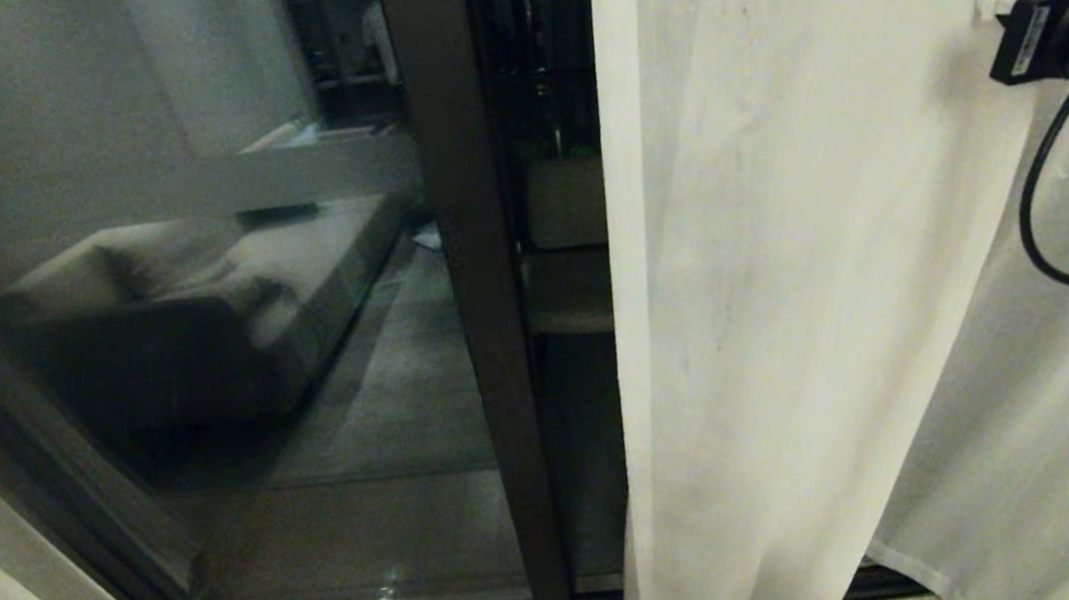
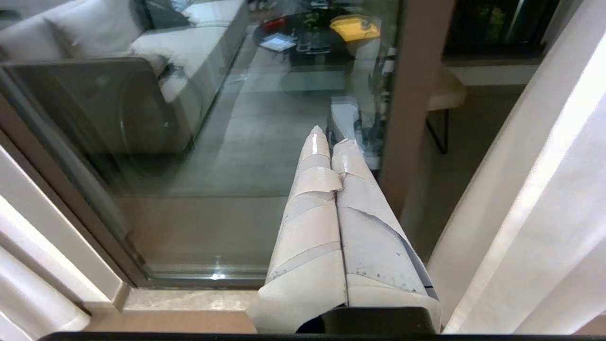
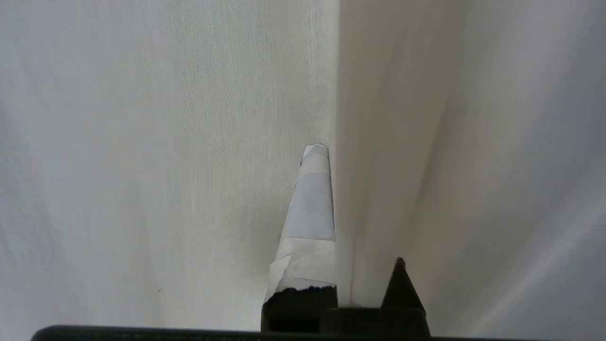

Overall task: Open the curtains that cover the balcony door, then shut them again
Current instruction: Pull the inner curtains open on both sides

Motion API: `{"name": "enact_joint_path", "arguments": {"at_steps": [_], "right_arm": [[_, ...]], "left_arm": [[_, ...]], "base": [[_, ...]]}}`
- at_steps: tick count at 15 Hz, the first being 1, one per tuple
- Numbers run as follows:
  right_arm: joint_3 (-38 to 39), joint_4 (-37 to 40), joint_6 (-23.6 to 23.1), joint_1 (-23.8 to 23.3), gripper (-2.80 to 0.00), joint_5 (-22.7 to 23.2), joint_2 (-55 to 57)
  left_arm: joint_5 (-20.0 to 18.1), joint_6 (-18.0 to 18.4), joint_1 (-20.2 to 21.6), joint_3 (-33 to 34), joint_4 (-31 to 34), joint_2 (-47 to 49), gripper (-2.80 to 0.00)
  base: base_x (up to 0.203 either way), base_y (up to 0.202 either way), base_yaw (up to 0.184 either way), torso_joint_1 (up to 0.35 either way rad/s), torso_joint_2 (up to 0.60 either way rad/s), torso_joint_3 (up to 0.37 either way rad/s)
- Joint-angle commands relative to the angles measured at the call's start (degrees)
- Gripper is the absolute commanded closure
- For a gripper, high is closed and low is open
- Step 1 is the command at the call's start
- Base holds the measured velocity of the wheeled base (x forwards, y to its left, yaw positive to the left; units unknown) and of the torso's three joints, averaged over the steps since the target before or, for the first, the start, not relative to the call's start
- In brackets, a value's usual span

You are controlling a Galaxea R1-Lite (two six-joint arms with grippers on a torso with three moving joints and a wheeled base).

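Balcony door (image 1: 201, 378) stands bared on the left, where the left gripper (image 2: 331, 137) hangs clenched and empty. Rightward, the curtains (image 1: 778, 313) cover the rest — the right gripper (image 3: 331, 156) is clamped on a fold there, seemingly one edge. Pull sideways evenly, keeping the pinch firm so cloth doesn't slip.

No legible text anywhere, only an unreadable white label (image 1: 1028, 40) on the right wrist's black camera housing

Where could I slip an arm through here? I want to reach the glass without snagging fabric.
Free: bare glass of the balcony door, from its left frame to the curtain edge. Crowded: the right, where the right hand pinches a fold.
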Motion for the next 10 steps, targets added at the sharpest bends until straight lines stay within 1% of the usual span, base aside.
{"name": "enact_joint_path", "arguments": {"at_steps": [1,10], "right_arm": [[0.02,-0.23,-0.05,-0.13,0.0,0.02,0.17],[0.33,-0.23,-0.05,-0.52,0.0,0.02,0.36]], "left_arm": [[0.01,0.03,0.0,0.0,-0.05,-0.02,0.0],[0.01,0.03,0.0,0.0,-0.05,-0.02,0.0]], "base": [[0.0,-0.189,-0.001,0.002,0.0,0.007],[0.0,-0.19,0.002,0.003,0.0,0.003]]}}
